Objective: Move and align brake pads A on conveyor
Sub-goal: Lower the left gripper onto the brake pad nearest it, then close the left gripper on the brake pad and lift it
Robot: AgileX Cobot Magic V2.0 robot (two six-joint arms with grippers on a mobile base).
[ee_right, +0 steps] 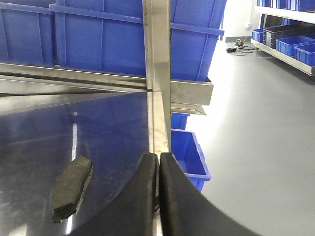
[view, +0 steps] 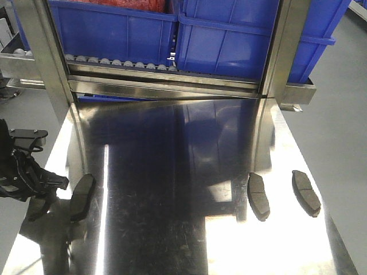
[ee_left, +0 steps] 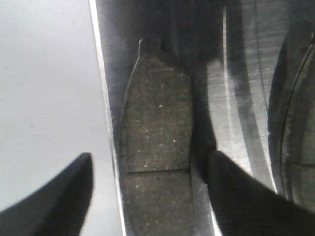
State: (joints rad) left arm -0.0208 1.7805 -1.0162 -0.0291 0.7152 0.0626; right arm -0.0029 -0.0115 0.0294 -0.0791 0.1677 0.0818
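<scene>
Left jaws apart, straddling gritty curved dark-grey pad (ee_left: 155, 142); right jaws pressed together over mirror-bright steel table (ee_right: 108, 128).

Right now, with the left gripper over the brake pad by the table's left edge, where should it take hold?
I'd grip across the narrow width of the brake pad, near its middle groove, coming straight down. It lies flat along the edge of the steel table, so only its long sides offer purchase, and the open left gripper has a finger outside each.

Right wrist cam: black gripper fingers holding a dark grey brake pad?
No, the right gripper is shut empty; the dark grey brake pad lies apart.
</scene>
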